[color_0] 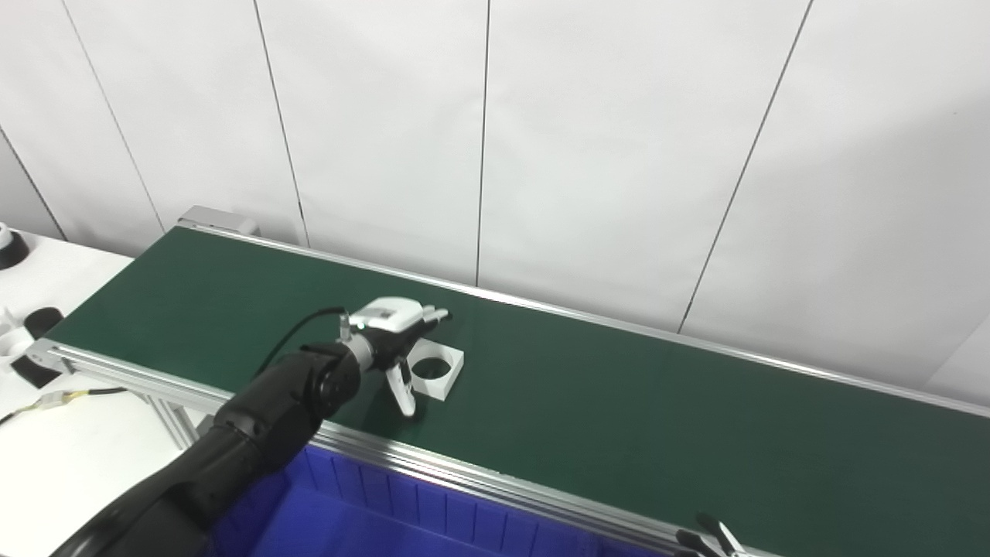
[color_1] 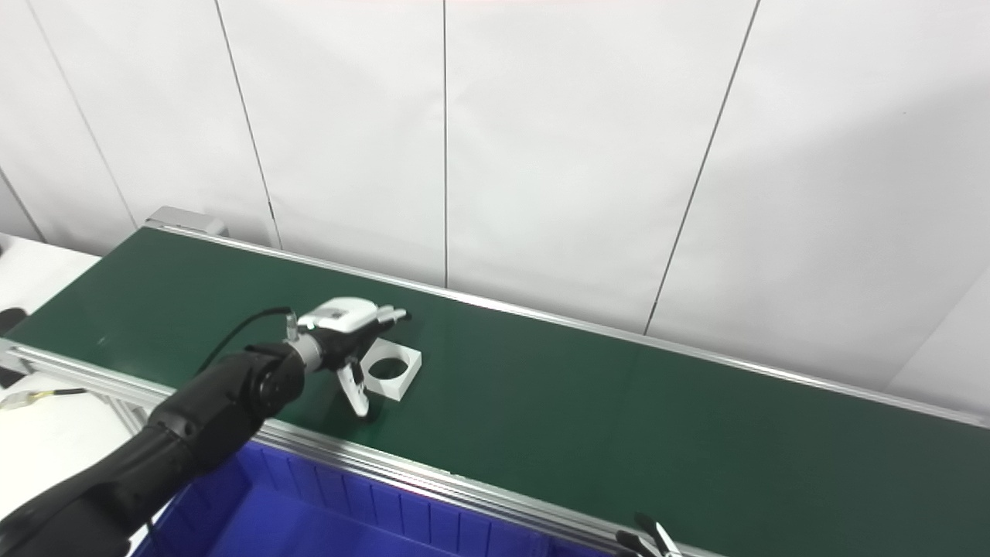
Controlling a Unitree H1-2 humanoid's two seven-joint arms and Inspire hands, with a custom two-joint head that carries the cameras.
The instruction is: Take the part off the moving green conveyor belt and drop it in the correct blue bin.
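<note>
The left hand [color_0: 398, 340], white-shelled on a black arm that reaches in from the lower left, is spread open over the dark green conveyor belt [color_0: 619, 402]. Its fingers [color_0: 433, 315] point away across the belt, and its thumb [color_0: 402, 391] angles down toward the belt surface on the near side. It holds nothing.

The white square block with a round hole through its middle [color_0: 435, 370] lies flat on the belt, directly beneath and just beyond the hand, between the extended fingers above and the lowered thumb on the near side. The thumb sits just beside the block's near-left edge; whether it touches cannot be told.

Below the hand, on the near side of the belt's silver aluminium rail [color_0: 464, 472], is the ribbed blue plastic bin [color_0: 371, 518], partly covered by the arm.

To the left of the hand, past the belt's end, a white desk [color_0: 69, 456] carries a few black and white items too small to identify.

The right hand [color_0: 715, 538] shows only as dark fingertips at the bottom edge, well apart to the right; its state cannot be told.
</note>
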